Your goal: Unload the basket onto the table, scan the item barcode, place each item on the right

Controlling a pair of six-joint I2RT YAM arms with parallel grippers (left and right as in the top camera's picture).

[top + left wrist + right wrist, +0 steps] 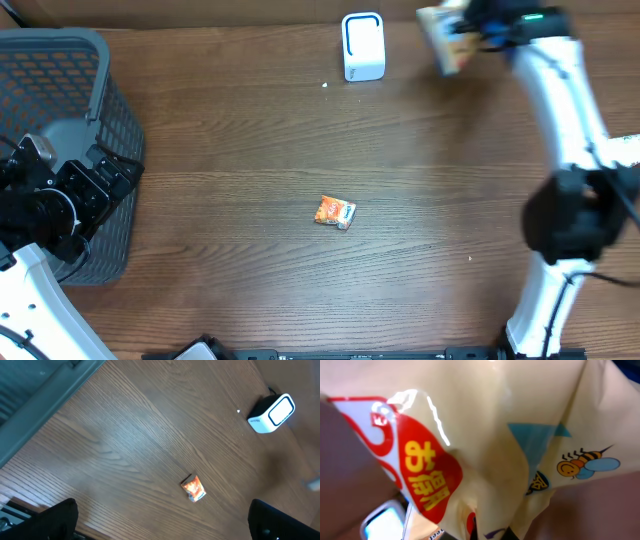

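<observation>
**Packet held up beside the scanner at the far edge**

A dark wood-grain table (240, 130) fills the overhead view. A grey mesh basket (75, 70) stands at its left edge and a white barcode scanner (362, 46) stands upright at the far side, a little right of centre.

The right arm (560, 100) reaches to the far right corner. The right fingers (476, 30) are closed on a cream packet (447, 38), gripping its right side. The packet is lifted off the table and sits just right of the scanner, near it but not touching; it is blurred in the overhead view. In the right wrist view its glossy film fills nearly the whole frame. It shows a red patch with yellow characters, a blue triangle and a small cartoon bee. A white corner of the scanner shows at the lower left, beyond the packet.

The left fingers (55, 520) are spread wide with nothing between them. They sit at the left, over the right edge of the basket. The left wrist view looks out across the table to the scanner at the far right.

A small orange sachet (335, 213) lies flat near the middle of the table, well apart from both arms and the scanner.
</observation>
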